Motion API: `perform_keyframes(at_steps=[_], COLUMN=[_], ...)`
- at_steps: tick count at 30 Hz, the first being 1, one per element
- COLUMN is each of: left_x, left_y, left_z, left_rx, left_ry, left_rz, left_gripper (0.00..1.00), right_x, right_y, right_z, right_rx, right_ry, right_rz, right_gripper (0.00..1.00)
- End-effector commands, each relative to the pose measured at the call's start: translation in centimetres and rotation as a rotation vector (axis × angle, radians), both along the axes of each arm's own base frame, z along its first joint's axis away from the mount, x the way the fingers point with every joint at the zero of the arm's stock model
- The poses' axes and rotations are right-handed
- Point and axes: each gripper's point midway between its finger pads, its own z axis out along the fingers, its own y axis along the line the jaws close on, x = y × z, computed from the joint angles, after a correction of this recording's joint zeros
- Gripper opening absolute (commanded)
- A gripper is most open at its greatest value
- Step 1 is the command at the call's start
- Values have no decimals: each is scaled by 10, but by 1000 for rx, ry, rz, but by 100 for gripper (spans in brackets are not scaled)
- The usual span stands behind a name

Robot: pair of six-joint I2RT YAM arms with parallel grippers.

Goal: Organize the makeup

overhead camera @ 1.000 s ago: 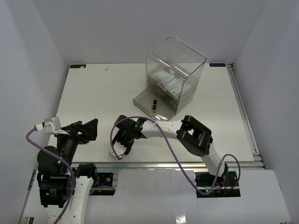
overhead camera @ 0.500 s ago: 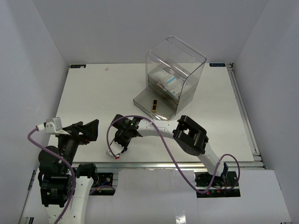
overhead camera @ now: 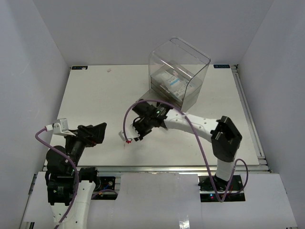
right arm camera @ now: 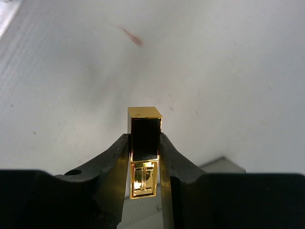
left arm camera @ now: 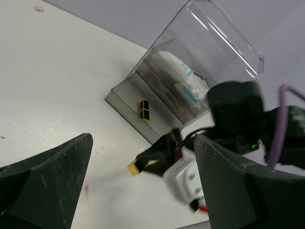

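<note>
My right gripper (right arm camera: pixel 145 143) is shut on a gold lipstick tube (right arm camera: pixel 144 119), held off the white table; its gold end sticks out past the fingertips. In the top view this gripper (overhead camera: pixel 137 125) hovers mid-table, just in front of the clear drawer box (overhead camera: pixel 178 76). The left wrist view shows the held tube's tip (left arm camera: pixel 135 168) too. A second gold lipstick tube (left arm camera: pixel 145 109) lies in the open bottom drawer (left arm camera: pixel 125 95). White-and-blue sachets (overhead camera: pixel 171 83) lie inside the box. My left gripper (overhead camera: pixel 91 135) is open and empty at the front left.
The right arm's forearm (overhead camera: pixel 190 123) lies across the front of the open drawer (overhead camera: pixel 142 102). A small reddish stain (right arm camera: pixel 131 36) marks the table. White walls close in the table on the left, back and right.
My right gripper has moved from the table's front edge back and to the right toward the drawer box, carrying the lipstick tube. My left arm has shifted slightly to the right.
</note>
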Motion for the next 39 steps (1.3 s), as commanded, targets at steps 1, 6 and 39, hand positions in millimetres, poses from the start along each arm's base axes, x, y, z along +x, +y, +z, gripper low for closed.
perform_keyframes(at_steps=[1, 6, 39], left_x=[7, 17, 79], left_y=[-12, -24, -157], left_z=[-3, -18, -161], left_rx=[-66, -129, -297], left_ry=[5, 46, 525], left_rz=[-61, -120, -521], left_gripper=[98, 98, 51], right_x=[53, 112, 74], right_y=[-46, -87, -148], right_z=[33, 31, 134], right_rx=[66, 99, 556], right_ry=[42, 68, 241], right_rz=[-241, -475, -521], right_gripper=[16, 17, 18])
